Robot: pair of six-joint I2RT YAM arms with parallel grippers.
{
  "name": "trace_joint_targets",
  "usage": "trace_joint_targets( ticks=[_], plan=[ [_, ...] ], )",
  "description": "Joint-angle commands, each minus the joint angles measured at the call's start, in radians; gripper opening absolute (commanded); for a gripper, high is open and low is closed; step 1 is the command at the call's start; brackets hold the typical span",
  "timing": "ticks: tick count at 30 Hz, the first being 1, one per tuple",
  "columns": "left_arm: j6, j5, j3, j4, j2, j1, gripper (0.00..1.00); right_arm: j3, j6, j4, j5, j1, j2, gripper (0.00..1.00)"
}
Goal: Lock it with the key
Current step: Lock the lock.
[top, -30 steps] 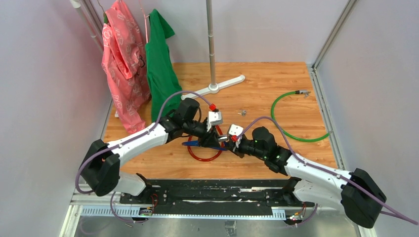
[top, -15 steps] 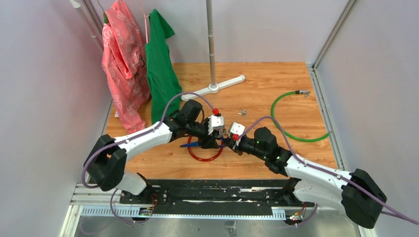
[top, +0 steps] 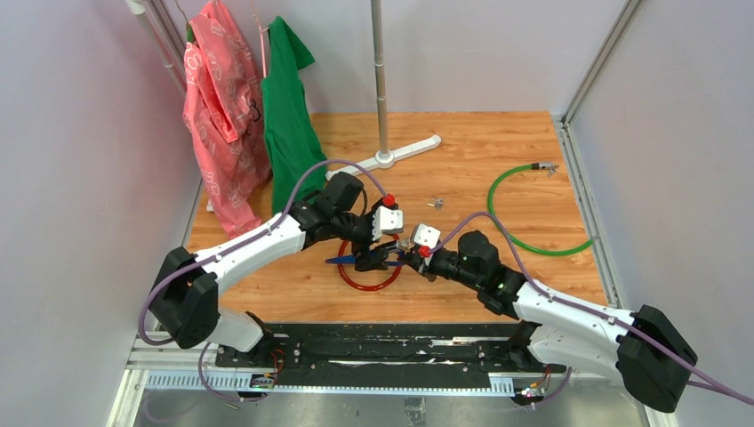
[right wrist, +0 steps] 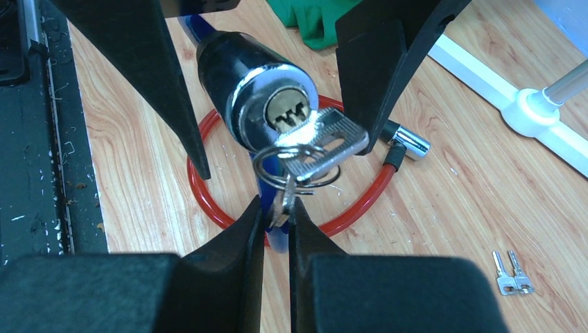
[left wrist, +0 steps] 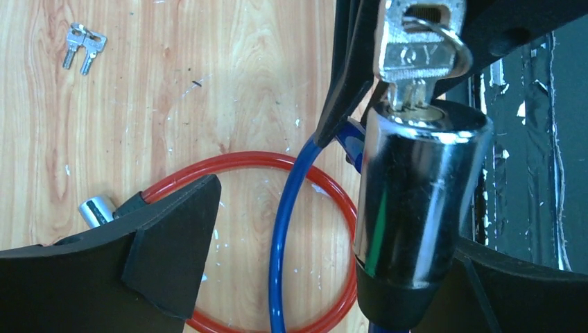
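Jaws of right gripper [right wrist: 276, 205] pinched on blue cable of the lock; the key [right wrist: 329, 142] sits in lock cylinder [right wrist: 260, 104] face at their 12 o'clock. Left gripper [left wrist: 333, 222] spread wide, cylinder against its 3 o'clock finger in left wrist view.

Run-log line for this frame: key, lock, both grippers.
key: inserted in lock cylinder | left gripper: open, straddling cylinder | right gripper: shut on blue cable

Key [right wrist: 331, 143] in lock cylinder [right wrist: 239, 83] over the cable loop [right wrist: 208, 202] — spare keys [right wrist: 512, 279] beyond, on the table [right wrist: 451, 201].
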Motion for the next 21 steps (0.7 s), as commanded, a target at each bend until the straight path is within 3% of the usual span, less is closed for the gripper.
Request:
trace_joint_targets(
  ticks=[1,15,21],
  plan=[
    [0.050,-0.020,0.033,-0.082,-0.022,0.007,1.00,-0.005,-0.007,0.042,-0.001,0.007,0.012,0.00],
    [0.082,-0.011,0.129,-0.214,-0.062,0.007,1.00,-0.007,0.018,0.044,0.009,-0.018,0.054,0.00],
    [0.047,-0.088,0.139,-0.172,-0.078,0.007,1.00,0.012,0.053,0.025,0.039,-0.023,0.072,0.00]
  ],
)
